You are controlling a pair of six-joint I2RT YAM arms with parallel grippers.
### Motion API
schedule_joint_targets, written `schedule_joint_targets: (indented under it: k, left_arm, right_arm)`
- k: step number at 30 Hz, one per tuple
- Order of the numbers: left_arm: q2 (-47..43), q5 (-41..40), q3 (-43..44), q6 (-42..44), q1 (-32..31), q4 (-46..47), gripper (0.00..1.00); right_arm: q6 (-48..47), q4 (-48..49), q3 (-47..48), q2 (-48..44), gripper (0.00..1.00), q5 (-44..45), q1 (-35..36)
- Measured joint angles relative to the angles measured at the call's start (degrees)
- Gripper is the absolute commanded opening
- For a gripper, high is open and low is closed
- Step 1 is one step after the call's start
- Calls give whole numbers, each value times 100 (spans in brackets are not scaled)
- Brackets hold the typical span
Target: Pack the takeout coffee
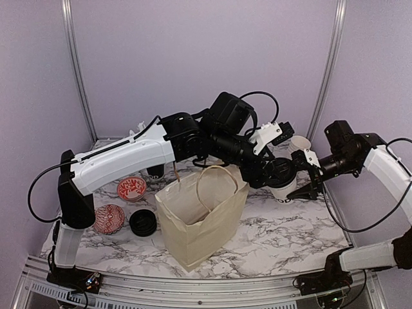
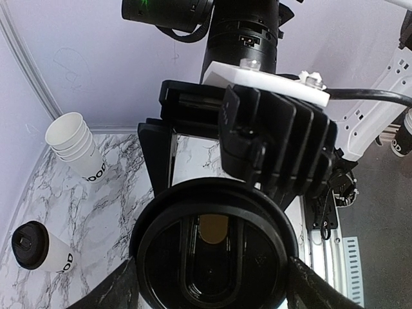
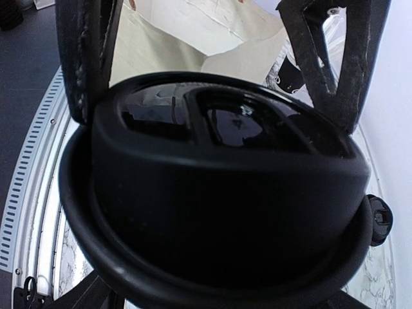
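First cup: white paper cup with black lettering near the base and a round black plastic lid (image 1: pixel 282 188)
Lid: glossy, pressed on
Pose: about upright, lid uppermost
Hold: left fingers on either side of the lid, right fingers around the cup's body below it
Place: just in front of the stack of lidless white paper cups (image 1: pixel 300 144); whether its base touches the desk (image 2: pixel 122 187) is unclear
Second cup: same kind (image 2: pixel 42 250), lidded, standing on the desk near the stack

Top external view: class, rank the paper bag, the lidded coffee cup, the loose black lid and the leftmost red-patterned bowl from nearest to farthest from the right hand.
1. Lidded coffee cup, at the right hand itself, right side.
2. Paper bag, table centre.
3. Loose black lid, just left of the bag.
4. Leftmost red-patterned bowl, far left.
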Motion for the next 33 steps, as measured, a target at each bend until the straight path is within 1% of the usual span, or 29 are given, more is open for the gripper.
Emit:
schedule_joint_targets:
  k: [2,4,5,7,15,19,22,23,24,25,29,33]
  left_arm:
    - [0,2,0,-2,2,9,79]
    - [0,4,0,-4,2,9,87]
    - [0,22,0,-24,2,9,89]
    - [0,44,0,-39,-4,7,90]
    - [2,2,0,-35,-7,9,78]
    - [7,2,0,-42,0,11,74]
    - [7,0,0,-59,0,11,73]
    - [7,0,2,-70,0,11,72]
    - [7,-2,2,-72,0,11,72]
    - [7,-2,2,-81,-2,7,72]
    - [-46,-120,2,-81,-13,-15,72]
    - [-361,-361,0,-68,-17,-39,75]
  right_arm:
    - [2,-2,9,-2,78,15,7]
    - [4,-2,9,-2,78,33,11]
    - [11,2,9,-2,78,35,13]
    - [33,15,24,-2,78,39,11]
    - [44,17,120,-2,78,85,13]
    - [74,24,120,0,79,105,17]
    - [114,28,120,0,84,111,17]
    - [140,46,120,0,89,109,17]
    - [168,48,120,0,97,109,17]
    - [201,55,129,2,98,105,17]
    - [378,94,334,17,99,109,17]
    - [575,160,503,15,99,184,-15]
